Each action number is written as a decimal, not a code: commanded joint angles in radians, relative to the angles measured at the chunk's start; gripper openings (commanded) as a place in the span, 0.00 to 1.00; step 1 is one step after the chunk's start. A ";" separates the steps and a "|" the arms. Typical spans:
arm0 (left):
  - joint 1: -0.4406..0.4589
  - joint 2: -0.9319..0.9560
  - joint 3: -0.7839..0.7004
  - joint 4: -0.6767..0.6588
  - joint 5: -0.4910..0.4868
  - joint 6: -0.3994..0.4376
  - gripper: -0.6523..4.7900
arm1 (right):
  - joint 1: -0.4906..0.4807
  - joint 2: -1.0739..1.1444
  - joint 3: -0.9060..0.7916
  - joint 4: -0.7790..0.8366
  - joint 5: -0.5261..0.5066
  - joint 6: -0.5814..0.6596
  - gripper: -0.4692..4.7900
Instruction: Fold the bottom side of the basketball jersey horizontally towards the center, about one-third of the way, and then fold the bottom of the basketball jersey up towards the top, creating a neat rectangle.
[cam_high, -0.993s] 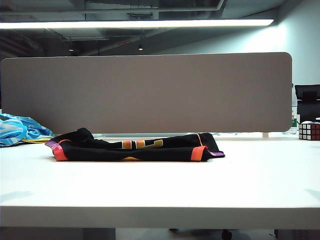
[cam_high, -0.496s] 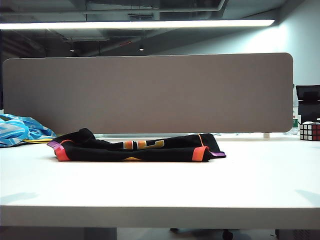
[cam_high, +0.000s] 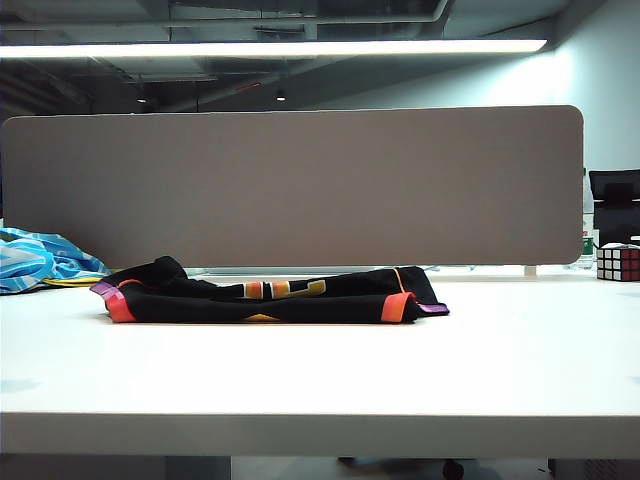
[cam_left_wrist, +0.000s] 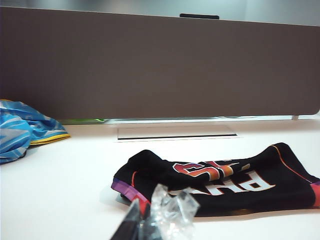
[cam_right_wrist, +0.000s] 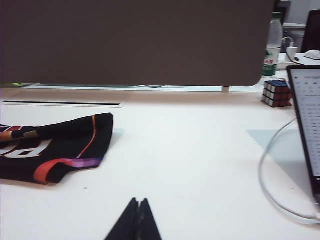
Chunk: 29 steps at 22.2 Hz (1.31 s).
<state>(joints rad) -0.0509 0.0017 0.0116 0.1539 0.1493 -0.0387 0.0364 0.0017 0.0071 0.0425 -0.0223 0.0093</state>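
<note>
One black sleeveless basketball jersey with gradient numbers, white lettering and orange and purple trim lies folded into a flat band on the white tabletop. Two grippers, both fully closed and holding nothing: the left gripper, with crinkled clear film on its tip, sits just short of the jersey's purple-edged end; the right gripper is apart from the other end. One light-blue patterned cloth, one puzzle cube, one plastic bottle and a grey partition panel stand beyond.
</note>
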 joint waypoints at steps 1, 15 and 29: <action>0.047 0.000 -0.005 -0.001 0.055 -0.014 0.11 | -0.029 -0.002 -0.003 0.015 -0.006 -0.003 0.09; 0.077 0.000 -0.004 -0.049 0.064 -0.077 0.11 | -0.033 -0.002 -0.003 0.006 -0.006 -0.003 0.09; 0.077 0.000 -0.004 -0.049 0.064 -0.077 0.11 | -0.033 -0.002 -0.003 0.006 -0.005 -0.003 0.09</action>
<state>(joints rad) 0.0257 0.0017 0.0063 0.0998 0.2089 -0.1131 0.0032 0.0017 0.0071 0.0357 -0.0273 0.0090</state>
